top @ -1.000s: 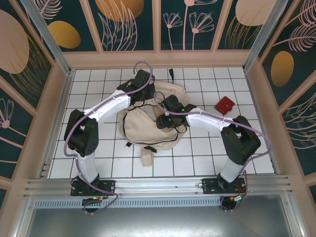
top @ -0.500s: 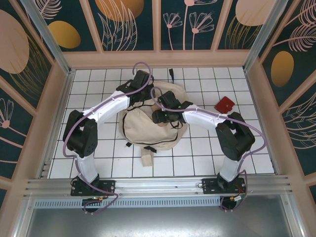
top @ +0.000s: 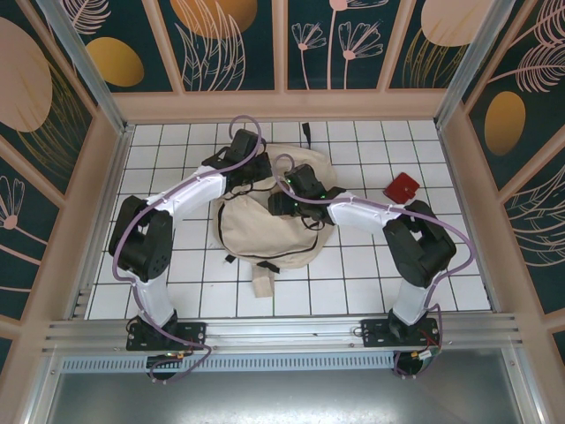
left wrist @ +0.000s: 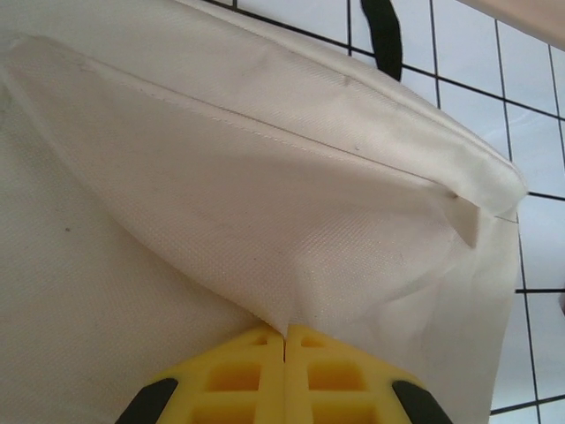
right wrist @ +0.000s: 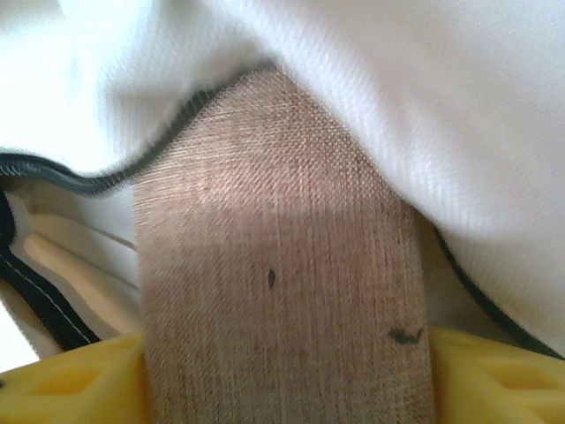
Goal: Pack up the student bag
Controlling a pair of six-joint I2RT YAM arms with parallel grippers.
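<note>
**Left end effector** [left wrist: 284, 334]: the jaws are together, pinching a raised fold of the student bag [top: 265, 231]. The cloth tents up from the pinch point.

**Right end effector** [right wrist: 287, 382]: the jaws stand apart on either side of a brown woven panel [right wrist: 282, 247], under a white fabric lip edged by a dark zipper line. It cannot be told whether they are pressing on the panel.

**Location:** the bag lies flat mid-table [top: 371, 284] between the arms. Its open mouth is beneath both end effectors.

**Handling (judgement):**
- The fabric is soft, limp and light, and it drapes and creases readily.
- The mouth will probably collapse if it is let go.
- Grip on a stitched seam, the zipper rim or the black loop [left wrist: 381, 35], because loose cloth may slide out of a shallow pinch.
- Lift gently, as the whole bag may drag across the tiles.
</note>
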